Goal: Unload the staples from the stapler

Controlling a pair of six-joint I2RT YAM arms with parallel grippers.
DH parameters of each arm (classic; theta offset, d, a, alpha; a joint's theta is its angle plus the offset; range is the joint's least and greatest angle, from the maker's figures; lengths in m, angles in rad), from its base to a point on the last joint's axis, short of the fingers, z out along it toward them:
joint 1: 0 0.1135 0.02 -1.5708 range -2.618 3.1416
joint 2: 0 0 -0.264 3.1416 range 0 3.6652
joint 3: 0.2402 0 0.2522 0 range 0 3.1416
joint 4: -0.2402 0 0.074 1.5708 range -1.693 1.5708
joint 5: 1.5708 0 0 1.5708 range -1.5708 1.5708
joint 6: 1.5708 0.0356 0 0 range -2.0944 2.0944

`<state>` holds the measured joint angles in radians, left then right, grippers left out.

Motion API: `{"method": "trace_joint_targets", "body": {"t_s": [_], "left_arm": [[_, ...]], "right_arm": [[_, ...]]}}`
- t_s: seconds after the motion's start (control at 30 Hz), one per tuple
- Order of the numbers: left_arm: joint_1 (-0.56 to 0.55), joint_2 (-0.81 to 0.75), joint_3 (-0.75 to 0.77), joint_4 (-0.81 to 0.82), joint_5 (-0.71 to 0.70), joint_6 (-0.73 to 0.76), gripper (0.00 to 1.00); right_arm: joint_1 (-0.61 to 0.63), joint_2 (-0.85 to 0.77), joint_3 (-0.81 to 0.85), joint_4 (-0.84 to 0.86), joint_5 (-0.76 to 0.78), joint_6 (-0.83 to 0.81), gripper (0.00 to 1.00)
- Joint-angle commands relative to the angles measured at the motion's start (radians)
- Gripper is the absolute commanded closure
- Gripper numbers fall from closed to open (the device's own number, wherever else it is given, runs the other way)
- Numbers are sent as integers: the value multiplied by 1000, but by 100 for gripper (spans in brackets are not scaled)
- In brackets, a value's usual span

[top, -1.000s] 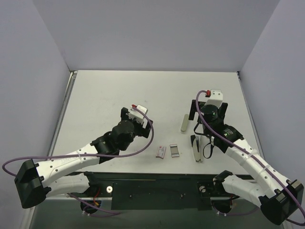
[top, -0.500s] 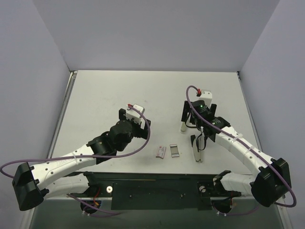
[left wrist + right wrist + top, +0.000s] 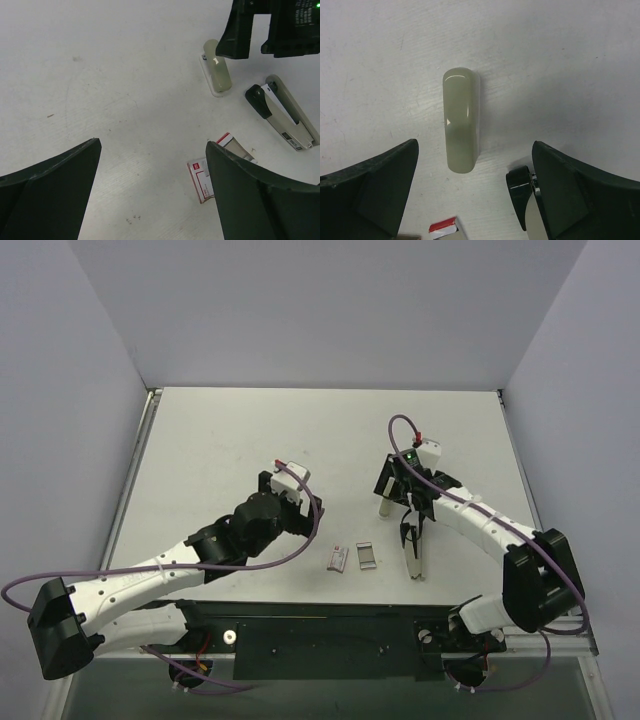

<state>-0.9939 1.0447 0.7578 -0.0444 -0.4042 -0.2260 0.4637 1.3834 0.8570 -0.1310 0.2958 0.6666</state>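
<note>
The stapler (image 3: 412, 554) lies flat at the near right of the table, silver-grey with a black end (image 3: 257, 100); its black end (image 3: 520, 192) also shows in the right wrist view. No staples can be made out. My right gripper (image 3: 398, 492) (image 3: 474, 145) is open, low over the olive-grey rounded bar (image 3: 461, 122), just left of the stapler's black end. It holds nothing. My left gripper (image 3: 305, 508) (image 3: 153, 144) is open and empty over bare table, well left of the stapler (image 3: 285, 120).
Two small red-and-white boxes (image 3: 337, 558) (image 3: 367, 556) lie near the front edge between the arms; one (image 3: 200, 180) sits by my left gripper's right finger. The olive bar (image 3: 218, 74) lies beside the stapler. Purple-grey walls enclose the white table (image 3: 220, 440).
My right gripper has swung left and down over the olive bar, its jaws narrowing slightly. The left gripper has shifted a little to the right.
</note>
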Motion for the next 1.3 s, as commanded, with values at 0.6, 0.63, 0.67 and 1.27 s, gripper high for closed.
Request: {"method": "trace_joint_targets", "body": {"t_s": [0.6, 0.63, 0.67, 1.27], "left_arm": [[-3, -97, -81, 26, 88, -15, 3], [-3, -97, -84, 26, 87, -12, 3], [-3, -97, -84, 23, 85, -10, 3], [-2, -106, -98, 3, 48, 1, 3]], "right_arm": [[3, 238, 142, -10, 11, 103, 20], [3, 247, 145, -16, 12, 102, 22], [4, 252, 154, -21, 16, 102, 23], [13, 344, 224, -85, 39, 97, 48]]}}
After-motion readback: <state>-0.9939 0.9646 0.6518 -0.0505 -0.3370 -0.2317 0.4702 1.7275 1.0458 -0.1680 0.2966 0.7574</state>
